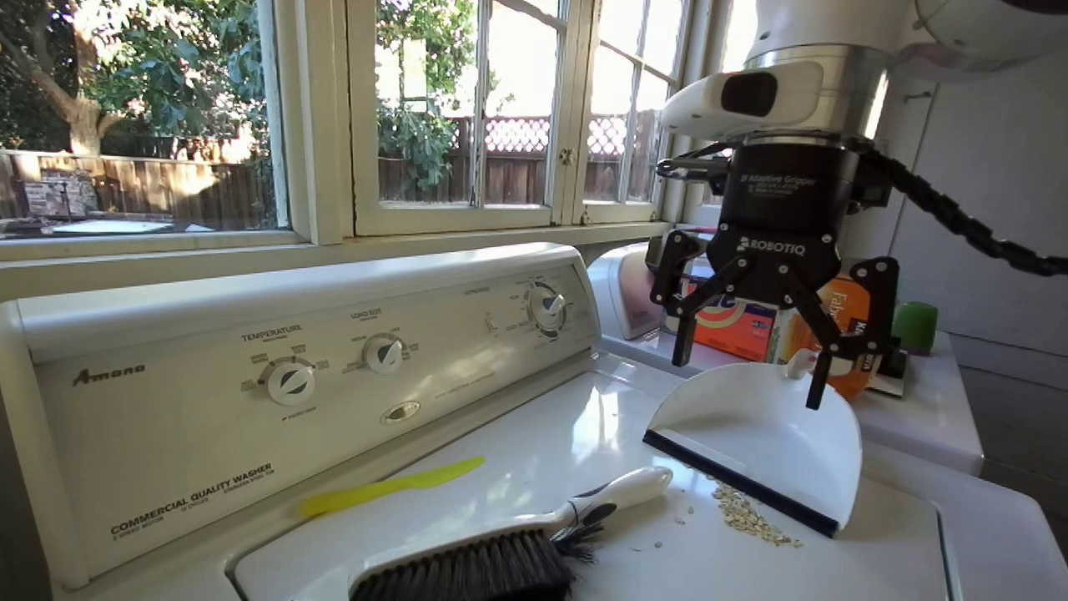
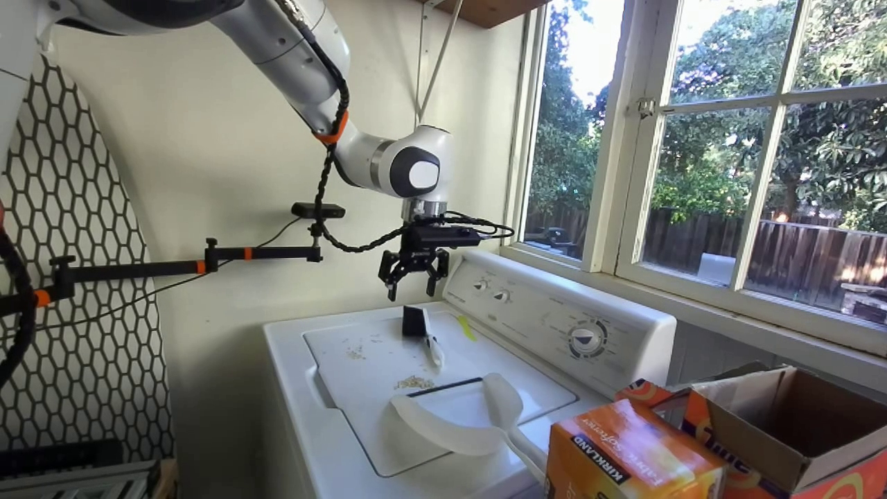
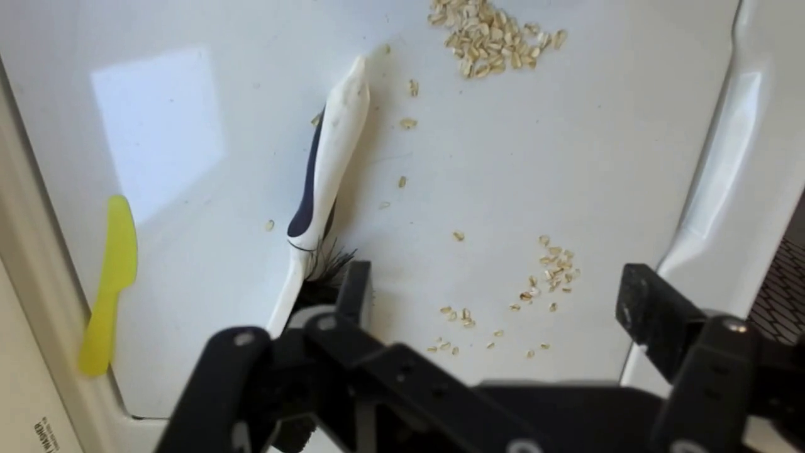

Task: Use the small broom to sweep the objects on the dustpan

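Observation:
The small broom, with a white and dark handle (image 1: pixel 622 492) and black bristles, lies on the washer lid. It also shows in an exterior view (image 2: pixel 434 352) and the wrist view (image 3: pixel 339 132), where a finger hides part of its head. The white dustpan (image 1: pixel 776 426) has a black front lip and also shows in an exterior view (image 2: pixel 450 433). A pile of oat flakes (image 3: pixel 487 41) lies just outside the lip (image 2: pixel 414 382). More flakes (image 3: pixel 556 267) are scattered over the lid. My gripper (image 2: pixel 411 292) is open and empty, above the lid near the broom.
A yellow plastic knife (image 3: pixel 113 277) lies beside the washer's control panel (image 1: pixel 209 417). A Kirkland box (image 2: pixel 630 447) and an open cardboard box (image 2: pixel 790 423) stand beyond the dustpan. Windows (image 2: pixel 734 152) run behind the panel.

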